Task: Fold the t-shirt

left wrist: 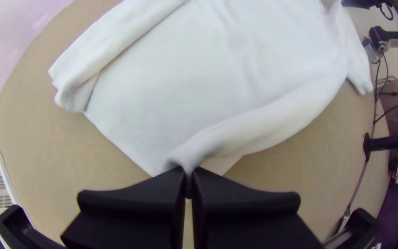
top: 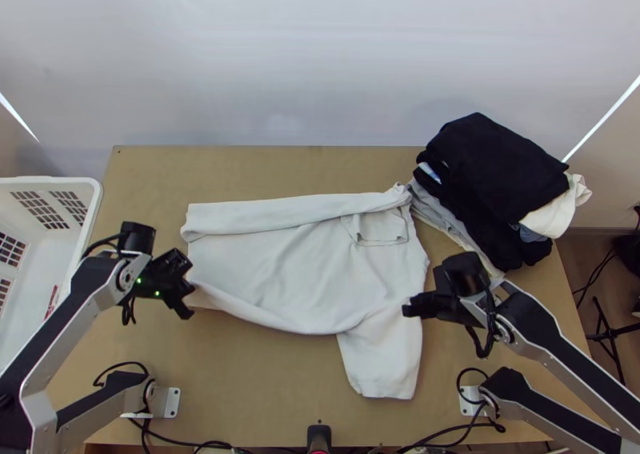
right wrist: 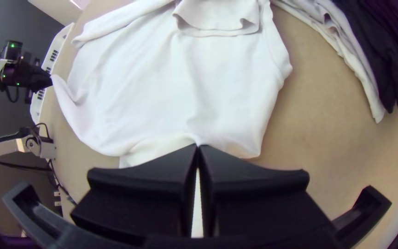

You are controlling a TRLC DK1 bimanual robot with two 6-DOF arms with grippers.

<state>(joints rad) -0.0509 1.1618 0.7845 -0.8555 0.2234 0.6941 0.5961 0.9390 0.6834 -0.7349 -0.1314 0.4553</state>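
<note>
Light wood tbl (top: 264, 382), pale wall (top: 320, 62) behind. White t-shirt (top: 296, 262) mid-tbl, mostly spread, lightly creased; far side folded over in a long strip, sleeve (top: 386, 362) out twd near edge. L gripper (top: 191, 288) closed on its near-L corner; R gripper (top: 407, 307) closed, pinching cloth nr sleeve.

No text, label, brand, number or sign can be read on anything in the top view or either wrist view.
</note>
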